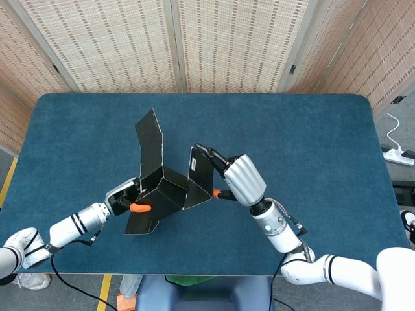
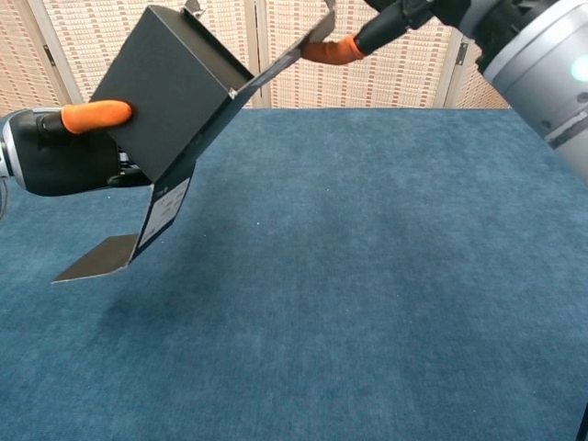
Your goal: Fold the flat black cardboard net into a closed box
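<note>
The black cardboard net [image 1: 162, 184] is partly folded and lifted off the table, with one long flap standing up toward the back and another hanging down at the front. In the chest view the cardboard net [image 2: 170, 101] shows a flat side panel and a drooping lower flap. My left hand [image 1: 123, 199] grips its left side, an orange fingertip pressed on the panel; the same left hand [image 2: 64, 147] appears in the chest view. My right hand [image 1: 237, 178] holds the right flap from behind, its fingers over the top edge. The right hand [image 2: 514, 37] shows only partly in the chest view.
The blue table top [image 1: 311, 149] spreads under both arms. Woven screen panels [image 1: 227, 39] stand behind its far edge. A white power strip [image 1: 397, 155] lies on the floor to the right.
</note>
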Robot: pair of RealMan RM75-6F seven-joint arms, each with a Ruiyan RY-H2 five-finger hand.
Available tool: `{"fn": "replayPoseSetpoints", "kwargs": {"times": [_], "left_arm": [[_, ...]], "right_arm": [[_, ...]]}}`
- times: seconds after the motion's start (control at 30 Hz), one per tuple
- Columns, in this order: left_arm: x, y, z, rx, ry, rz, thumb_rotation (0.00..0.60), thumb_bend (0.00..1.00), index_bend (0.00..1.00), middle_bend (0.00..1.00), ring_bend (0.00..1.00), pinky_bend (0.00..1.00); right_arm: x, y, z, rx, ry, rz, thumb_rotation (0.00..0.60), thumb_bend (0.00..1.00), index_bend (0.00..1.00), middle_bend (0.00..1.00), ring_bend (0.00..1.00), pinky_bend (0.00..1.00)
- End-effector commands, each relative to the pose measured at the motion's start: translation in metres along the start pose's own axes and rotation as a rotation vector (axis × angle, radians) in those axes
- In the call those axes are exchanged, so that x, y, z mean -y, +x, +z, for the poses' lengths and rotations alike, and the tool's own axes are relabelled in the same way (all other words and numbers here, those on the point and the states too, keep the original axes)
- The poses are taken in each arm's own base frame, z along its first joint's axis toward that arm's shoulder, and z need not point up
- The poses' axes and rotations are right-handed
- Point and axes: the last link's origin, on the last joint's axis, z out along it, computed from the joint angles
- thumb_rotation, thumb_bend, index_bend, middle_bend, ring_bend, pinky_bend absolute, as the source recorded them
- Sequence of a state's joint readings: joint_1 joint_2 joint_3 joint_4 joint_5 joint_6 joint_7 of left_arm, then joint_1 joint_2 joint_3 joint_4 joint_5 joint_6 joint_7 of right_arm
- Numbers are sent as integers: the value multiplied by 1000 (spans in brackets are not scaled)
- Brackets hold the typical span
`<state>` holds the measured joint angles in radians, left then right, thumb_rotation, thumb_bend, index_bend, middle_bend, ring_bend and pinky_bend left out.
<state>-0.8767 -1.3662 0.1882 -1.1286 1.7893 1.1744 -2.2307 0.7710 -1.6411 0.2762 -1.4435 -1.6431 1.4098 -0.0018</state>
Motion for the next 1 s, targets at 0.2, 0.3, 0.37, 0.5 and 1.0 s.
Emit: {"fn": "replayPoseSetpoints", "kwargs": {"times": [0.2,0.3,0.37,0.5,1.0], "left_arm": [[8,-3,1,2,26,69,600,180,382,351,524,754],[9,-4,2,-4,29,93,600,179,382,351,524,754],[10,-4,1,-8,31,104,600,179,382,351,524,754],[10,-3,0,-18,33,116,600,178,383,351,524,753],[14,-3,1,-52,82,328,600,177,382,351,524,754]], "right_arm": [[15,-3,9,-16,47,-33,600,53,18,253,822,958],[19,-5,12,-25,55,-35,600,49,18,253,822,958],[21,-5,13,-29,62,-41,600,46,18,253,822,958],[26,-9,15,-25,77,-52,600,37,18,252,822,958],[35,-40,4,95,168,-168,600,35,145,369,837,973]]}}
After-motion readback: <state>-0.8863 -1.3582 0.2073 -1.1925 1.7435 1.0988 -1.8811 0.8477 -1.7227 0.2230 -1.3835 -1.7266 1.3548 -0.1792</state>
